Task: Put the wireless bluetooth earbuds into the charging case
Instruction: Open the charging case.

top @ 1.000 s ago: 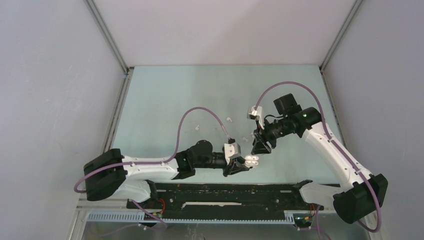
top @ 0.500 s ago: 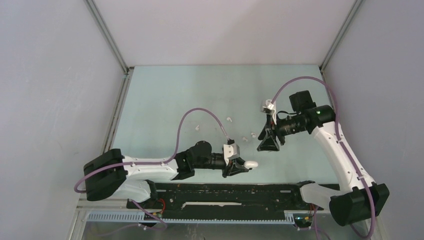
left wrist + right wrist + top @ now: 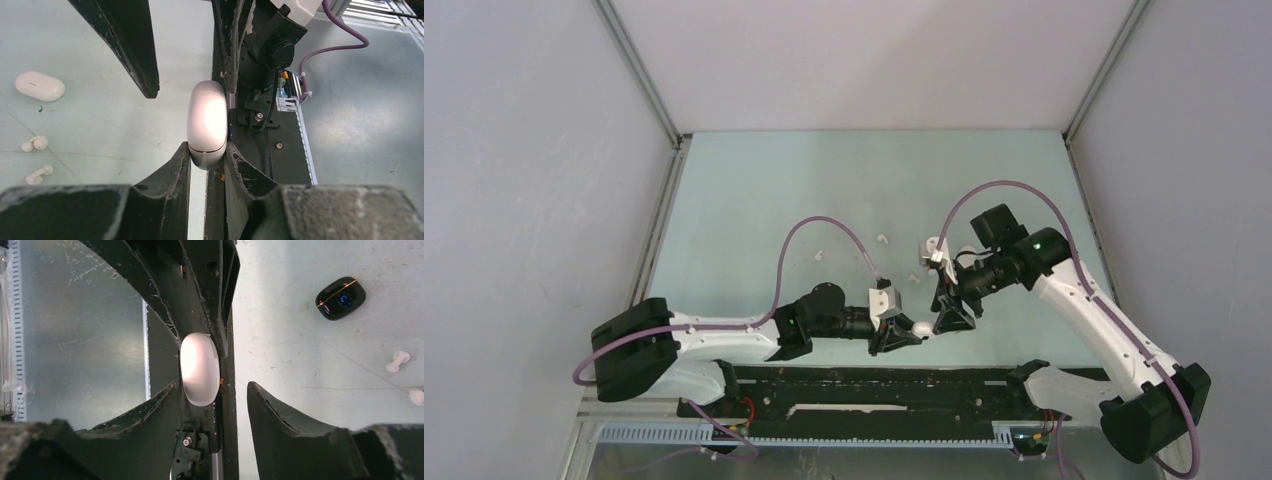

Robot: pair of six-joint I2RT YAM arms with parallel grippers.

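Left hand (image 3: 207, 150) is clamped tight on the lower end of the closed white charging case (image 3: 207, 117), holding it up close to the black rail (image 3: 874, 385) along the desk's (image 3: 754, 190) near edge. Right beside it, the right hand (image 3: 212, 390) meets the same case with jaws apart: one finger is against its side, the other stands clear with a gap. White earbuds (image 3: 883, 240) lie loose on the desk beyond both hands, well apart from the held case. Bare desk runs on to the far wall. A black case (image 3: 341, 298) rests near two earbuds.
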